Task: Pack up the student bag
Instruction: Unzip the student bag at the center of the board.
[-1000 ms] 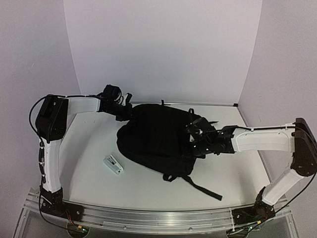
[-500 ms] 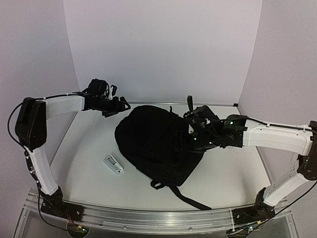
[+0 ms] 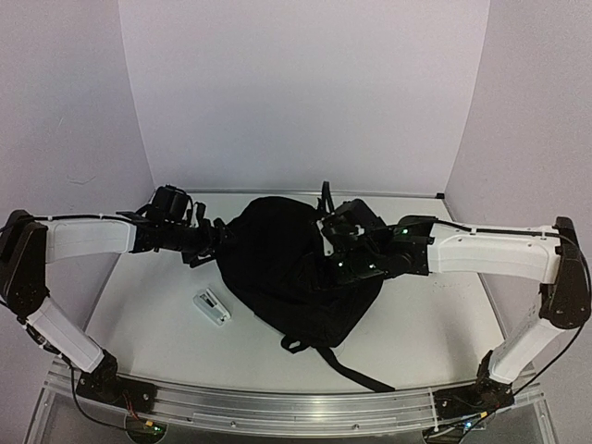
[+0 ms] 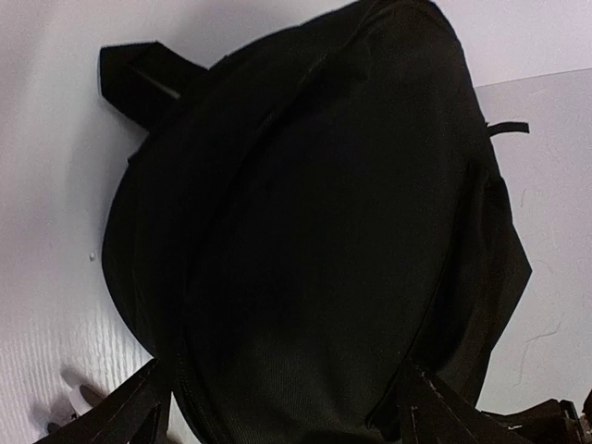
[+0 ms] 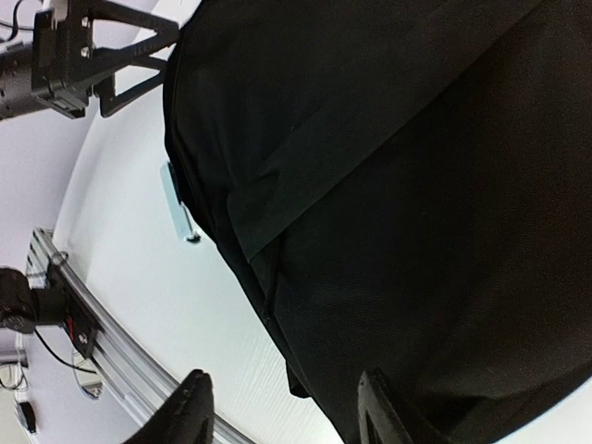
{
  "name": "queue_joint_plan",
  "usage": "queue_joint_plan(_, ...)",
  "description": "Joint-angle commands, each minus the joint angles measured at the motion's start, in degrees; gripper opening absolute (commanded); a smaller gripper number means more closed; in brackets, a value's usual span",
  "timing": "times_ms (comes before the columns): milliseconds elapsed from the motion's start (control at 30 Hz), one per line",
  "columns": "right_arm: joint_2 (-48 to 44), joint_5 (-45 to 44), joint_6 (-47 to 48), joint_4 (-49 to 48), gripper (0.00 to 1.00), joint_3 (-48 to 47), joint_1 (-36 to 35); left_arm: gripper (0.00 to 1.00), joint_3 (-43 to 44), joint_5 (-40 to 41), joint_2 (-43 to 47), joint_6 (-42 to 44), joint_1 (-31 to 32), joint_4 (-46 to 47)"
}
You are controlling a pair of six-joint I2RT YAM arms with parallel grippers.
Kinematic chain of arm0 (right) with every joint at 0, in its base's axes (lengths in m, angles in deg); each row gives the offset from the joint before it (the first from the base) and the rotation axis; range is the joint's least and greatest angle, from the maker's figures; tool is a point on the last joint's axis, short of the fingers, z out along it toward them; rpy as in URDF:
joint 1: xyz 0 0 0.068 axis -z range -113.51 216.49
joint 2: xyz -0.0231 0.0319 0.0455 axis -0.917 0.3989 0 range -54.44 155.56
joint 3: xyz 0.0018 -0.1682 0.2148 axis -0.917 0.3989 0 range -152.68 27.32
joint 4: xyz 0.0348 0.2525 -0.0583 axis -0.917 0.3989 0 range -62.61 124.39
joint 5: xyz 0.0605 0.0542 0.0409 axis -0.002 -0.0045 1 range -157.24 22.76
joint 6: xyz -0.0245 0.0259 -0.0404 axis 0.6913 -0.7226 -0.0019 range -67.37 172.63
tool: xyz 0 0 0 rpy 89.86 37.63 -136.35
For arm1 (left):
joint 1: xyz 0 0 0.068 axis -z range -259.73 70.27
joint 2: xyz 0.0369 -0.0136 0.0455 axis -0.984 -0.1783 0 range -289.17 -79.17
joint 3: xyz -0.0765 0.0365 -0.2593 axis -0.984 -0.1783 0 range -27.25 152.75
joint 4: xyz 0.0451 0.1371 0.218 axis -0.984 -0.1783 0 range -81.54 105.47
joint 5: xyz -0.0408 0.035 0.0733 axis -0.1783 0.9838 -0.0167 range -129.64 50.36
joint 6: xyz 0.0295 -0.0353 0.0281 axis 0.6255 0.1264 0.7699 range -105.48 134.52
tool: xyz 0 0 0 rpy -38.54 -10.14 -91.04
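Observation:
The student bag (image 3: pixel 287 268) is a large black backpack lying flat in the middle of the white table (image 3: pixel 435 314). My left gripper (image 3: pixel 214 242) sits low at the bag's left end, open, with its fingertips (image 4: pixel 129 412) spread wide, one beside the bag's edge and the other over the bag. My right gripper (image 3: pixel 335 255) hovers over the bag's upper right part, open. In the right wrist view one of its fingers (image 5: pixel 190 407) hangs over the table and the other over the bag (image 5: pixel 416 185). Neither holds anything.
A small white and pale blue object (image 3: pixel 211 306) lies on the table left of the bag, also seen from the right wrist (image 5: pixel 176 199). A shoulder strap (image 3: pixel 356 370) trails toward the front edge. The metal rail (image 3: pixel 277 407) runs along the front.
Both grippers have opened. The left arm swung down from the bag's back corner to its left end. The right gripper moved left over the bag, which has shifted a little leftwards.

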Motion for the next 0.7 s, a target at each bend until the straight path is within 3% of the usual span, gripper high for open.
queue_joint_plan(0, 2.51, 3.35, 0.05, -3.91, 0.46, -2.31, -0.23, 0.79, -2.87, -4.71, 1.34, -5.06, 1.98, 5.22)
queue_joint_plan(167, 6.30, 3.09, -0.90, -4.77, 0.39, -3.48, -0.24, 0.63, -6.71, -5.95, 1.11, -8.74, 4.25, 9.17)
queue_joint_plan(533, 11.62, 1.63, -0.72, -5.99, 0.30, -6.69, -0.21, 0.59, -10.39, -6.38, 0.76, -13.41, 7.16, 14.69)
queue_joint_plan(600, 12.38, 0.95, -0.94, -5.99, 0.25, -7.26, -0.21, 0.53, -10.76, -6.49, 0.70, -13.62, 7.35, 14.87)
queue_joint_plan(667, 12.65, -0.33, -1.25, -5.90, 0.19, -7.39, -0.17, 0.40, -11.23, -6.36, 0.74, -13.64, 7.46, 14.93)
